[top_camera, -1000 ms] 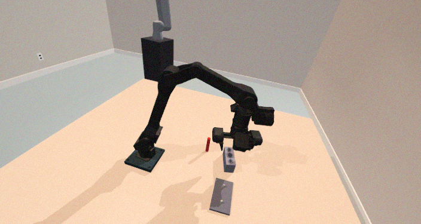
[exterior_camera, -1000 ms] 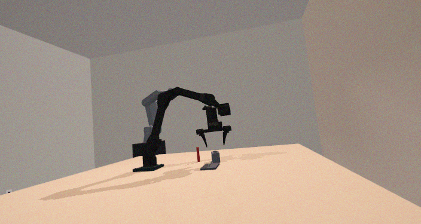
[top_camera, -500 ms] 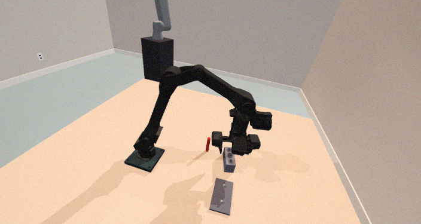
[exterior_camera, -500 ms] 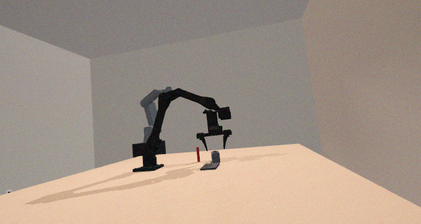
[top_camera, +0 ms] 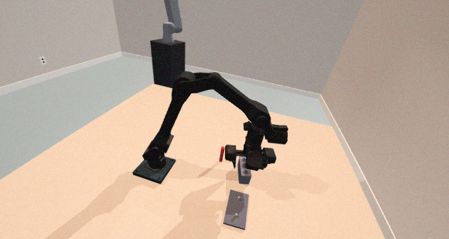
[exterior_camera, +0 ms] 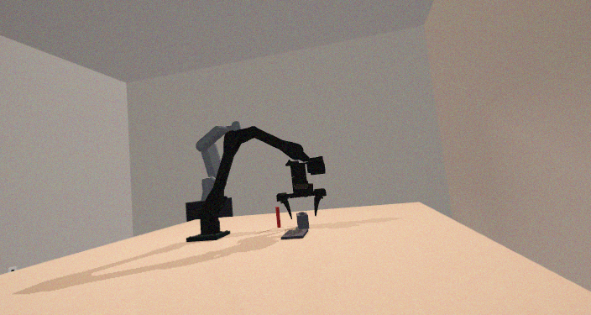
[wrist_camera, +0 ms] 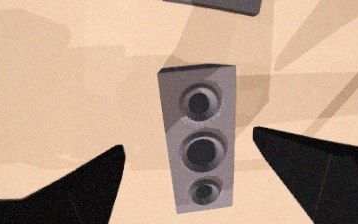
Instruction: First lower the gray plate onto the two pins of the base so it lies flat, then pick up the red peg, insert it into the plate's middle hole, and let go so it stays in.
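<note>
The gray plate (top_camera: 244, 178) (exterior_camera: 302, 223) (wrist_camera: 228, 120) is a thick block with three holes in a row, resting on the table behind the base. The flat base (top_camera: 231, 206) (exterior_camera: 294, 235) (wrist_camera: 232, 5) has two short upright pins, with nothing on them; only its edge shows in the wrist view. The red peg (top_camera: 221, 154) (exterior_camera: 278, 217) stands upright to the left of the plate in the top and exterior views and is not visible in the wrist view. My gripper (exterior_camera: 303, 217) (wrist_camera: 189, 141) is open and empty, pointing down above the plate, its fingers on either side of it in the wrist view.
My arm's dark green mounting plate (top_camera: 140, 173) (exterior_camera: 195, 238) is on the table at the left. A black pedestal (top_camera: 167, 63) with a gray arm (top_camera: 173, 12) (exterior_camera: 210, 154) stands behind. Arm shadows fall across the table and partly over the base.
</note>
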Controlling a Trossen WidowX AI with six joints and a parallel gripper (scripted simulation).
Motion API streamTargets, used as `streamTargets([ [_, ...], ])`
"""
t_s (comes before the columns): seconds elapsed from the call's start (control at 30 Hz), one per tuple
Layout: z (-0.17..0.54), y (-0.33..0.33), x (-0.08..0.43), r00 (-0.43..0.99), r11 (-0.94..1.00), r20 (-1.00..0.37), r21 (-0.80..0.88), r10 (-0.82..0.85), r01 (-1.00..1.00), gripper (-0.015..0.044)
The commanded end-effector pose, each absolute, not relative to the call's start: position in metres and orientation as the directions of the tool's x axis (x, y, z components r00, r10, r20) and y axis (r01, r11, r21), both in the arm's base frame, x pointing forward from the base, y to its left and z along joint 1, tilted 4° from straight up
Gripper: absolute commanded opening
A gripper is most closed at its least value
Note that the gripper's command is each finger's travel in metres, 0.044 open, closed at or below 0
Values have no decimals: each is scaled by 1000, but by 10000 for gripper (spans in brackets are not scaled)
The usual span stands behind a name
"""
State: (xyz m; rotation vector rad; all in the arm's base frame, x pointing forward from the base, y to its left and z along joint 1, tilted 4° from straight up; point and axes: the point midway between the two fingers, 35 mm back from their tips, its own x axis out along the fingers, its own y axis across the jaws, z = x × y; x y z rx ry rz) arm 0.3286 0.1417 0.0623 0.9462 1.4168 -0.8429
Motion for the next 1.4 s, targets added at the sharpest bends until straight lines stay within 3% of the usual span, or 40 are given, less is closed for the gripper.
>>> streamTargets([
  [0.0, 51, 141, 325, -8, 407, -998, 19, 64, 913, 440],
  [0.47, 32, 142, 324, -8, 407, -998, 19, 64, 913, 440],
  [0.87, 32, 142, 324, -8, 407, -998, 19, 64, 913, 125],
  [1.33, 32, 142, 324, -8, 407, -998, 19, 64, 913, 32],
  [1.37, 32, 142, 324, -8, 407, -998, 19, 64, 913, 5],
])
